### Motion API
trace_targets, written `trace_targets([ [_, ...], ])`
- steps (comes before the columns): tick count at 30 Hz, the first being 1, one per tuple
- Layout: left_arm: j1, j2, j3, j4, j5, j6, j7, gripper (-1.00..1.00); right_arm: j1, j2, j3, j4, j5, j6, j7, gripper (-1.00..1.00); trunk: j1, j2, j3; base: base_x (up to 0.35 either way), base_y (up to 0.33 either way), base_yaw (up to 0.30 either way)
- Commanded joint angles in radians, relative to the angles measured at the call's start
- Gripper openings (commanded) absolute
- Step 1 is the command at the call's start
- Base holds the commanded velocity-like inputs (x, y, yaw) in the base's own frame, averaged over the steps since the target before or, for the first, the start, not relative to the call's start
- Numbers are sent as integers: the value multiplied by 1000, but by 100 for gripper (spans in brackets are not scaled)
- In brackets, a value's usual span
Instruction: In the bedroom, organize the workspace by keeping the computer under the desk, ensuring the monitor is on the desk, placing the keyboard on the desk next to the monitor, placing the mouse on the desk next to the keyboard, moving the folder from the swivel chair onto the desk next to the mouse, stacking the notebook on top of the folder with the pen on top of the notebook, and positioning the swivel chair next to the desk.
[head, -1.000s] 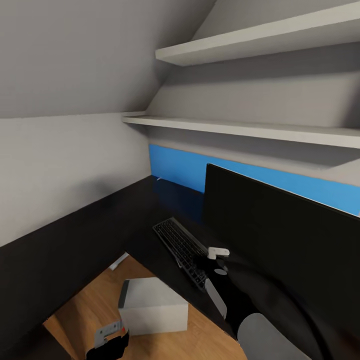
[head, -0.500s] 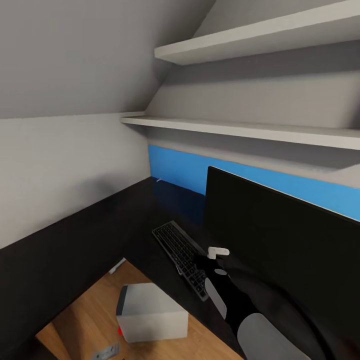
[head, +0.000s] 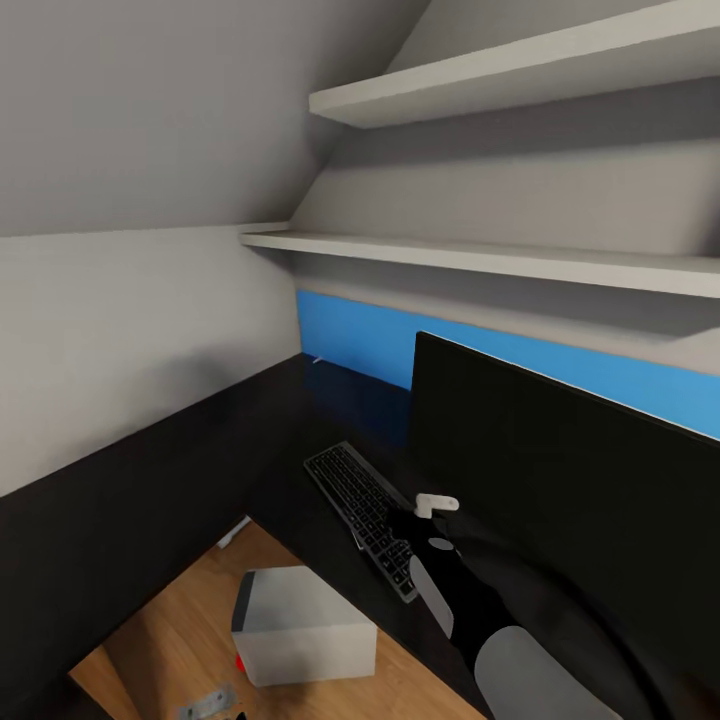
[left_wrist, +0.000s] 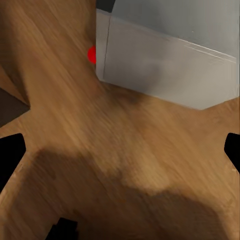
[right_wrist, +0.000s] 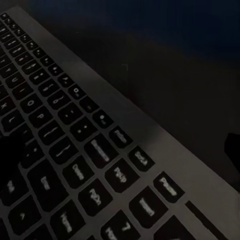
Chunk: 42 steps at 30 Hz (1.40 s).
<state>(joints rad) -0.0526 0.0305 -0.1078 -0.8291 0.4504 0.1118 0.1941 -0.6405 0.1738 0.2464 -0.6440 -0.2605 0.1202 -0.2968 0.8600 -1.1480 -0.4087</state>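
Note:
The monitor (head: 560, 470) stands on the black desk (head: 150, 500), its black front towards me. The dark keyboard (head: 355, 495) lies flat just left of it. My right gripper (head: 405, 525) hovers over the keyboard's near end. In the right wrist view the keyboard (right_wrist: 75, 150) is close below and one fingertip (right_wrist: 233, 147) sits far out at the edge, so the gripper is open and empty. The pale grey computer (head: 300, 625) rests on the wooden floor in the desk's opening. My left gripper (left_wrist: 120, 155) hangs open above the floor beside the computer (left_wrist: 165, 55), near its red mark (left_wrist: 92, 54).
Two pale shelves (head: 480, 255) run along the wall above the desk, under a sloped ceiling. A blue wall strip (head: 350, 335) runs behind the monitor. A small white object (head: 235, 525) lies on the floor by the desk's inner edge. The wooden floor (head: 170, 640) lies left of the computer.
My left gripper has sunk towards the lower edge of the head view, uncovering the computer's red mark. The view shifted slightly. The right arm stays over the keyboard.

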Motion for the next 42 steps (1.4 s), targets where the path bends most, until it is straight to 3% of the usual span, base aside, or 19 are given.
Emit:
trace_targets([
  [1,0,1,-6,-1,10,-31,10,100,-1,-1,5,-2,-7,1,-8,100,4,-8,-4,0,0,0],
  [2,0,0,-7,13,10,-92,10,100,-1,-2,4,-2,-6,-26,-8,100,4,-8,-4,0,0,0],
  [5,0,0,-7,17,11,-100,10,100,-1,-2,4,-2,-6,-31,-8,100,8,-15,-8,0,0,0],
  [13,0,0,-6,36,10,-101,10,100,-1,-2,5,-2,-7,-31,-8,100,39,-71,-33,0,0,0],
  [21,0,0,-6,36,10,-101,9,100,-1,-2,5,-2,-8,-31,-8,100,39,-71,-33,0,0,0],
  [26,-1,0,-6,36,10,-101,11,100,-1,-1,5,-2,-8,-30,-8,100,58,-106,-48,0,0,0],
  [42,0,0,-6,37,10,-100,8,100,-1,0,1,-18,-14,-22,-11,100,58,-106,-48,0,0,0],
])
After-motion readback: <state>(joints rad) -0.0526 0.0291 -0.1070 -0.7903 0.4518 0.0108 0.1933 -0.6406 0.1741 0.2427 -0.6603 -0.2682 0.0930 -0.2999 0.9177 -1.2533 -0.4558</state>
